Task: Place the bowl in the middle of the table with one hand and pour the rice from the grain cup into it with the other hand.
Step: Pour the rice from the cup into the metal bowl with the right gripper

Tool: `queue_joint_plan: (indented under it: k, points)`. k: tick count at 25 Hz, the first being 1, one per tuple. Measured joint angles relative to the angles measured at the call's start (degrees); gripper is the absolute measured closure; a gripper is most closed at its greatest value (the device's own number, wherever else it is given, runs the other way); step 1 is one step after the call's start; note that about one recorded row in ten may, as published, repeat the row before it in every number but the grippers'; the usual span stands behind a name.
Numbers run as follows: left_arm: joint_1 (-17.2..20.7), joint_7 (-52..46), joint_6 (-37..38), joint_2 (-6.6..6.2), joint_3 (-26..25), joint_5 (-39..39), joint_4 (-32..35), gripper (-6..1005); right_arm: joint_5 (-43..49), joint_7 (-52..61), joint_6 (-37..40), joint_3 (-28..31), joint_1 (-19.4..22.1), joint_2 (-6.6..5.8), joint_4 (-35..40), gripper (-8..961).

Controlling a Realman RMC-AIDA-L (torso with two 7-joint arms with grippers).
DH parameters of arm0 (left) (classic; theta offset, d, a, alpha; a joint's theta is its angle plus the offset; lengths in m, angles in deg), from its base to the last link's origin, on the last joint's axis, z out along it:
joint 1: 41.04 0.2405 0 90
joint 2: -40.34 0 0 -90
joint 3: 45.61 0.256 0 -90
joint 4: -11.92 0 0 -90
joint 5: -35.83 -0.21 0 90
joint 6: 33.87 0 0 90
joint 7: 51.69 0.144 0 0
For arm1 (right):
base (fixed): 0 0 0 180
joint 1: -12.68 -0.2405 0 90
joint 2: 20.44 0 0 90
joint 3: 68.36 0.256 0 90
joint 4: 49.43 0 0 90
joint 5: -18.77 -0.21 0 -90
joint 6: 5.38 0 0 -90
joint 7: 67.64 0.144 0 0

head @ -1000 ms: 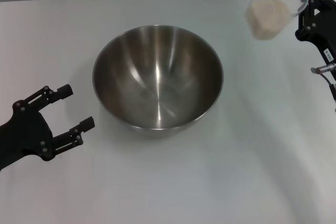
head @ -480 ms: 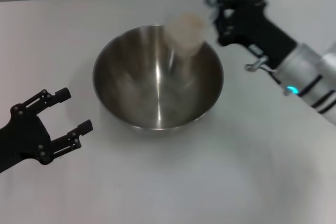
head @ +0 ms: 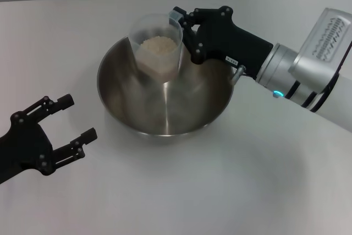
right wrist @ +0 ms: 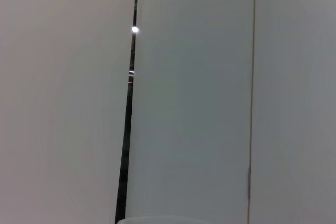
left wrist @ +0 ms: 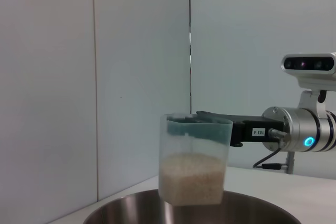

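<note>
Here the right gripper [head: 184, 37] has its black fingers [head: 192, 23] clamped on the far side of the grain cup [head: 155, 48], near the top centre of the head frame. The cup stands upright in that grasp, held over the bowl's [head: 214, 103] interior toward its upper rim, and the rice [head: 157, 45] lies as a pale level mass inside it. In the left wrist view the same cup [left wrist: 193, 163] sits at centre frame, rice [left wrist: 191, 177] filling roughly its lower half, with the bowl's rim [left wrist: 105, 214] curving along the bottom edge beneath it and the right gripper [left wrist: 226, 129] reaching in from the right. From the fingers the black gripper body runs to the silver-grey wrist at the right of the head frame. The bowl rests on the white table [head: 247, 191], around mid-frame. At the lower left, the left gripper [head: 66, 122] hovers beside the bowl, apart from it, fingers [head: 58, 103] spread and holding nothing.
</note>
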Motion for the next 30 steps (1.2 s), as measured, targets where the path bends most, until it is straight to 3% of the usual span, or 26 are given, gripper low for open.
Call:
queue_joint_plan:
  k: [14, 21, 30]
  points:
    - [0.87, 0.31, -0.38, 0.36, -0.45, 0.39, 0.32, 200, 1.62, -38.57, 7.08, -0.15, -1.97, -0.18, 6.62, 940]
    - [1.11, 0.39, -0.74, 0.72, -0.99, 0.45, 0.38, 200, 1.22, -66.81, 7.09, -0.12, -2.06, 0.02, 4.1, 939]
    - [1.5, 1.66, -1.08, 1.43, -3.02, 0.45, 0.3, 199, 1.6, -85.53, 6.77, -1.43, -1.99, 0.11, 3.33, 939]
